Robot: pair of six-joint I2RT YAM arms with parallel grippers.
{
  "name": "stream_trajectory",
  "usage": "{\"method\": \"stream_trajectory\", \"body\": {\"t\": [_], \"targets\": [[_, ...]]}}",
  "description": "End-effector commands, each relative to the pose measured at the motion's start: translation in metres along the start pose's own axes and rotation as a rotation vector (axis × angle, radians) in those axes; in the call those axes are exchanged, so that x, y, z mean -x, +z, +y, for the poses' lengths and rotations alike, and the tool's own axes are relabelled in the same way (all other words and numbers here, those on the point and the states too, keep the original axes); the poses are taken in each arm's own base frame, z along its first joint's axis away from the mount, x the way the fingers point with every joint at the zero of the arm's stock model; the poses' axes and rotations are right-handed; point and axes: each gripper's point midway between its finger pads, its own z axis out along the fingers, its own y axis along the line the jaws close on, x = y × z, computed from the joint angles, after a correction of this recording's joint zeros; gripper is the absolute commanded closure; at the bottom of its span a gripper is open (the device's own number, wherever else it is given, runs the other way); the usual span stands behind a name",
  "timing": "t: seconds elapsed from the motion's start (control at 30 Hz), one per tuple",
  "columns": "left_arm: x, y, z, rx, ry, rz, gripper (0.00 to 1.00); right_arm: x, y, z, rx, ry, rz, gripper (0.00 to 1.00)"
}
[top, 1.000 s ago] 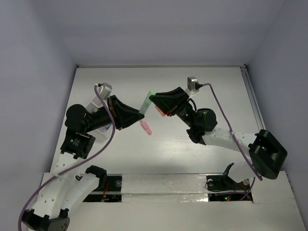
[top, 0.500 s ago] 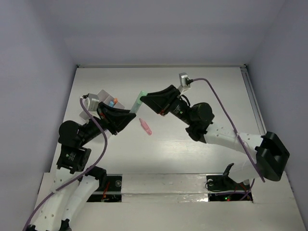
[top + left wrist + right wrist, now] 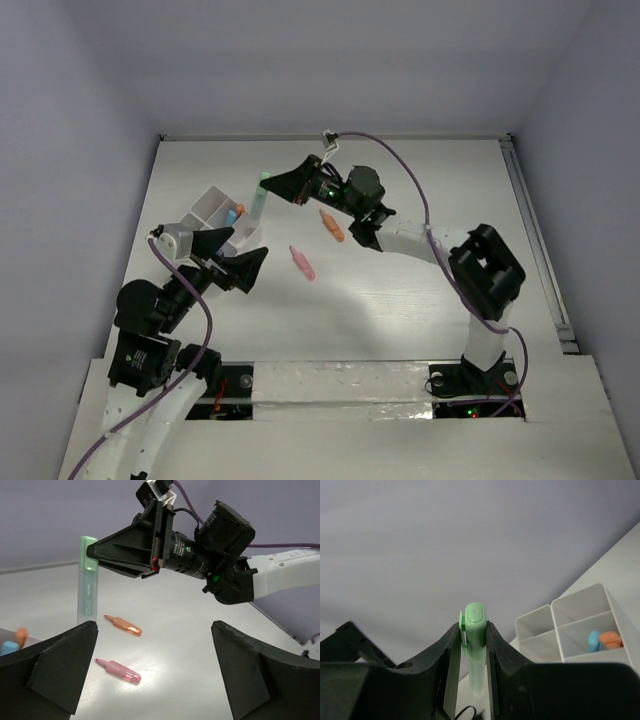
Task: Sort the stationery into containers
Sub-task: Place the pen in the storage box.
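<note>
step: placing green marker (image 3: 259,200) | my right claw (image 3: 270,189) clamps it upright beside containers (image 3: 212,194) | my left claw (image 3: 155,655) spread, empty | next: shift over a compartment, release

A white worktop (image 3: 420,300) is shown from above. White square containers (image 3: 212,198), joined together, are set toward its left side. An orange marker (image 3: 331,225) and a pink marker (image 3: 301,262) are laid flat near the middle, apart.

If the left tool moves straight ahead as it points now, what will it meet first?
Most likely the right tool just ahead, though the left tool might pass by it; its height is unclear.
</note>
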Motion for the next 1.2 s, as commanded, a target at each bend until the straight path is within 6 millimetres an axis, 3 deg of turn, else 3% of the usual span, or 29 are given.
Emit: {"method": "stream_trajectory", "body": {"t": [0.0,0.03,0.13,0.17,0.2,0.23,0.27,0.3,0.43,0.5,0.67,0.7,0.83,1.17], "targets": [[0.011,-0.01,0.018,0.107,0.067,-0.075,0.01,0.015,0.029,0.014,0.089,-0.034,-0.003,1.0],[0.016,-0.012,0.02,0.126,0.071,-0.092,0.01,0.002,0.036,-0.009,0.067,-0.023,0.018,1.0],[0.024,-0.019,0.03,0.195,0.072,-0.129,0.01,0.006,0.053,-0.026,0.057,-0.038,-0.016,1.0],[0.023,-0.02,0.033,0.215,0.068,-0.123,0.01,-0.002,0.059,-0.047,0.023,-0.049,-0.015,1.0],[0.022,-0.021,0.037,0.238,0.063,-0.126,0.01,-0.004,0.063,-0.055,0.01,-0.053,-0.013,1.0],[0.022,-0.021,0.038,0.245,0.06,-0.124,0.01,0.004,0.073,-0.054,0.015,-0.075,-0.019,1.0],[0.022,-0.022,0.039,0.252,0.059,-0.127,0.01,-0.011,0.08,-0.067,-0.003,-0.074,0.005,1.0],[0.022,-0.022,0.038,0.249,0.057,-0.126,0.01,-0.01,0.084,-0.072,-0.014,-0.091,0.004,1.0],[0.019,-0.021,0.034,0.228,0.051,-0.117,0.01,-0.026,0.103,-0.086,-0.076,-0.151,0.034,1.0],[0.018,-0.02,0.032,0.219,0.05,-0.113,0.01,-0.023,0.11,-0.092,-0.091,-0.174,0.028,1.0],[0.018,-0.021,0.03,0.207,0.051,-0.114,0.01,-0.036,0.113,-0.117,-0.128,-0.174,0.046,1.0],[0.018,-0.021,0.03,0.209,0.051,-0.114,0.01,-0.039,0.118,-0.111,-0.11,-0.178,0.05,1.0],[0.018,-0.022,0.03,0.21,0.054,-0.116,0.01,-0.053,0.121,-0.124,-0.136,-0.191,0.08,1.0],[0.017,-0.022,0.03,0.209,0.057,-0.114,0.01,-0.061,0.122,-0.132,-0.157,-0.235,0.092,1.0]]}}
